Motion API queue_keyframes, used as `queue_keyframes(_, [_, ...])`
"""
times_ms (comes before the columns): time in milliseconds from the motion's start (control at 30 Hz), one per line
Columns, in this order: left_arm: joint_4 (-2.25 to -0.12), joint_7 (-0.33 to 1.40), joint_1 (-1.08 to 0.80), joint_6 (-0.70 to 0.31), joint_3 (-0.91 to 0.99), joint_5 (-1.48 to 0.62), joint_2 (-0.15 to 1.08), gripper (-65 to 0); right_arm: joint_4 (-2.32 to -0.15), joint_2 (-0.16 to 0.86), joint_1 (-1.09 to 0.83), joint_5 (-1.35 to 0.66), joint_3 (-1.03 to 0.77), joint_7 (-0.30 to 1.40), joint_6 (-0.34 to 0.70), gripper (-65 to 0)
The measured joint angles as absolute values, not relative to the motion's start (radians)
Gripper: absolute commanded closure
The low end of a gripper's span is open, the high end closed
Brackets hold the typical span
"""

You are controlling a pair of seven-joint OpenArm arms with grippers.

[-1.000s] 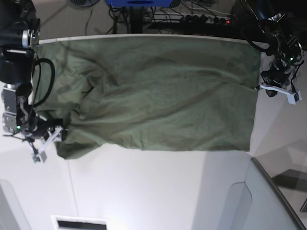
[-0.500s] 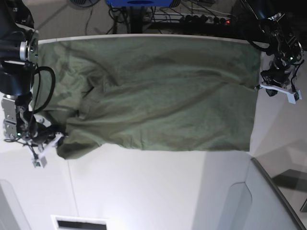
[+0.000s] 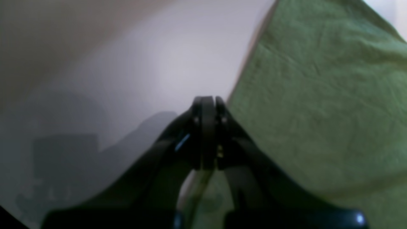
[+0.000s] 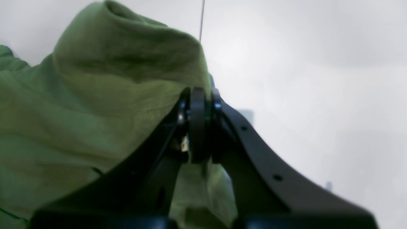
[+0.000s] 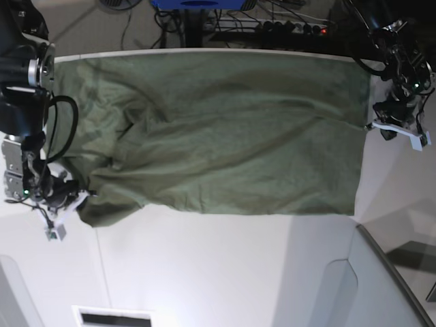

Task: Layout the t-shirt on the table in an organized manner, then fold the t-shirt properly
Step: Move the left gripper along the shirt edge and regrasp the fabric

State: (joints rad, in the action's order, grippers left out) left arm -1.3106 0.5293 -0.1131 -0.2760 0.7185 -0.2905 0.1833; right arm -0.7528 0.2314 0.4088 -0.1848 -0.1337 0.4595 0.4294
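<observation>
Soft creased green t-shirt (image 5: 225, 129); right gripper (image 4: 197, 95) pinching cloth, left gripper (image 3: 206, 101) closed, empty

The t-shirt (image 5: 225, 129) is soft, matt green cloth with a fine woven grain, creased and rumpled across its spread. The table (image 5: 204, 272) is smooth white, faintly sheened where light pools on it. Both tools, left (image 3: 208, 105) and right (image 4: 198, 95), look like black hard plastic, smooth with a slight gloss along the edges.
</observation>
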Motion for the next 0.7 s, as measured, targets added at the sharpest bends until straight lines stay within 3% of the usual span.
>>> queue_keyframes(133, [-1.237, 0.527, -0.027, -0.286, 0.715, -0.293, 0.241, 0.0, -0.916, 0.23, 0.342, -0.189, -0.134, 0.522, 0.435, -0.2])
queue_keyframes(167, [-1.189, 0.528, 0.015, -0.283, 0.716, -0.29, 0.26, -4.4, -0.956, 0.229, 0.329, -0.187, -0.135, 0.544, 0.433, -0.2])
queue_keyframes(233, [-1.076, 0.533, 0.097, -0.273, 0.717, -0.287, 0.297, -22.5, -1.01, 0.218, 0.316, -0.182, -0.138, 0.568, 0.43, -0.2])
queue_keyframes(300, [-0.973, 0.524, 0.171, -0.271, 0.703, -0.29, 0.327, -36.5, -1.054, 0.204, 0.306, -0.186, -0.136, 0.577, 0.434, -0.3])
queue_keyframes(367, [-0.864, 0.525, 0.236, -0.269, 0.617, -0.287, 0.368, -42.9, -1.091, 0.192, 0.293, -0.194, -0.133, 0.579, 0.442, -0.3])
queue_keyframes(500, [-0.738, 0.521, 0.335, -0.27, 0.434, -0.293, 0.388, -43.4, -1.128, 0.198, 0.271, -0.189, -0.133, 0.589, 0.439, -0.3])
queue_keyframes(700, [-0.717, 0.473, 0.338, -0.267, 0.334, -0.287, 0.342, -43.3, -1.133, 0.199, 0.266, -0.191, -0.134, 0.607, 0.435, -0.2])
